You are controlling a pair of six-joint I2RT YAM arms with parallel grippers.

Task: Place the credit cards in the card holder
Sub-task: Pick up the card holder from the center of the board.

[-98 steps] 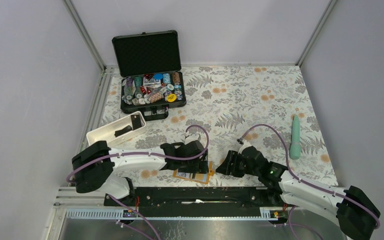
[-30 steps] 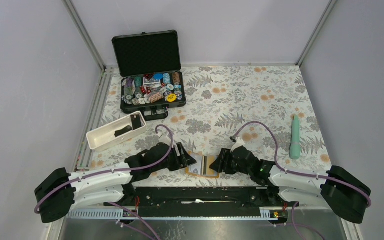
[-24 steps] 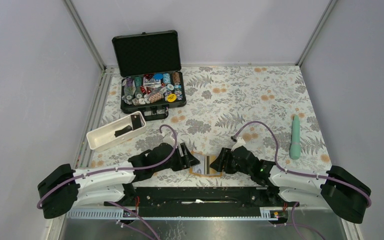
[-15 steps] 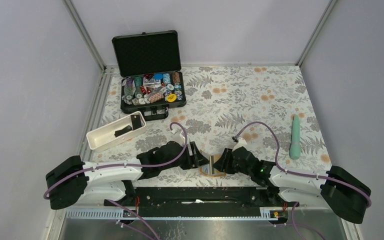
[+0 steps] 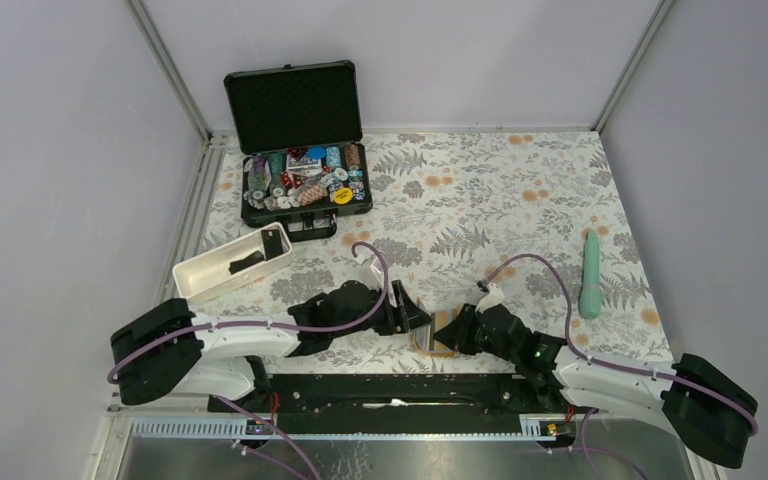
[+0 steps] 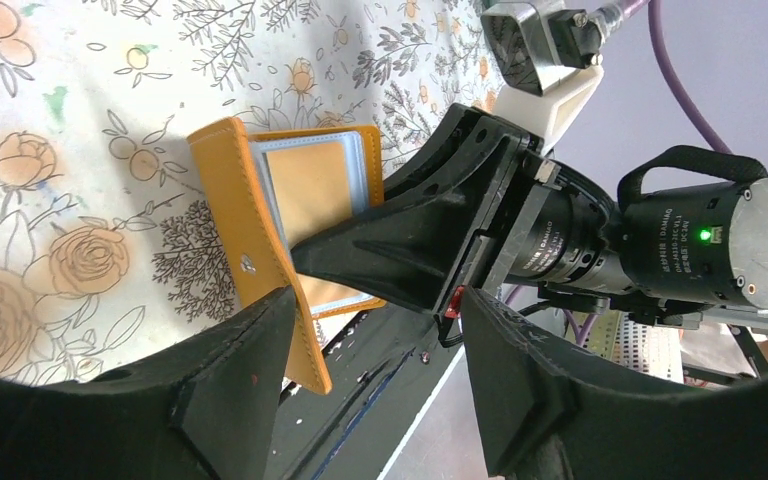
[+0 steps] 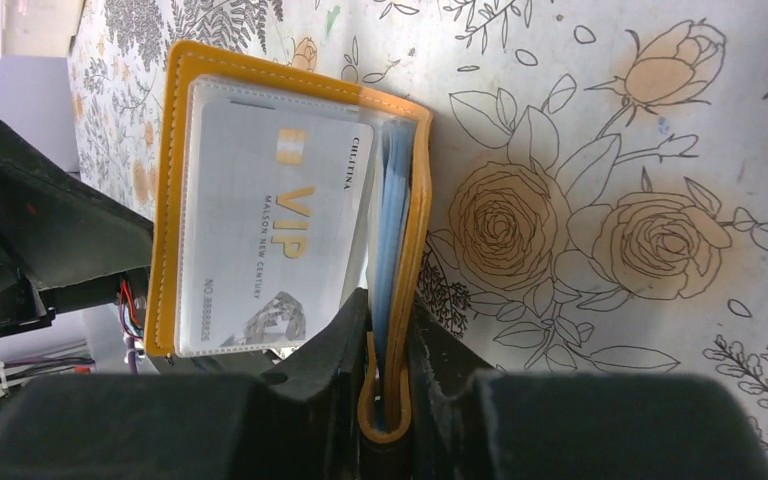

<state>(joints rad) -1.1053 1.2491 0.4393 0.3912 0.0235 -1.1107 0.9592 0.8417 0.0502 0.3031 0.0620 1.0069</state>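
Clamping card holder (image 7: 418, 235) by its edge, right pincer (image 7: 385, 322) crowds left pincer (image 6: 375, 335).

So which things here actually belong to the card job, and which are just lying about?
Part of the job:
- card holder, pinched at its edge by the right gripper
- pale VIP card, in its clear sleeve
- left gripper, open, near it

Lying about:
- open black case of poker chips
- white tray, dark contents unclear
- teal tool
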